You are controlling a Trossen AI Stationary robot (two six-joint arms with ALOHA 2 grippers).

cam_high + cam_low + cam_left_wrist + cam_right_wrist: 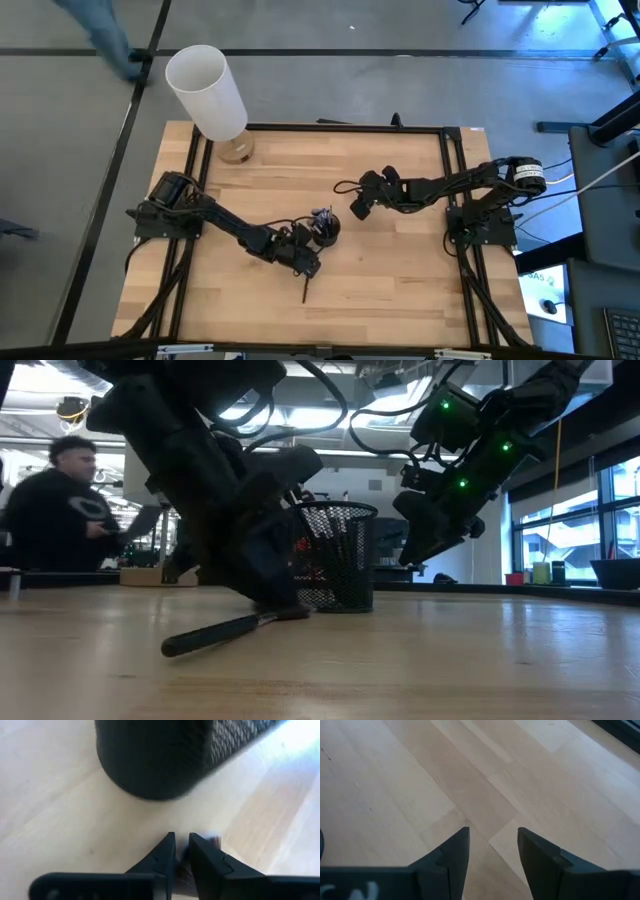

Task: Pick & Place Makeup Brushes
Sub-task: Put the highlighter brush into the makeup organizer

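High view: the left gripper (308, 268) is low over the middle of the table (400, 290), just beside a black mesh cup (325, 228). Brushes (320, 214) stand in the cup, their tips poking above its rim. One more brush (306, 290) lies flat on the wood, its far end pointing toward the table's near edge, its upper end under the left gripper.

Low view shows that brush (225, 632) lying on the table with its ferrule end at the gripper. In the left wrist view the jaws stand nearly together, a narrow gap between them, with something pale and blurred at the gap; whether they pinch the brush I cannot tell.

The right gripper (357, 208) hangs above bare wood beyond the cup, jaws spread, holding nothing.
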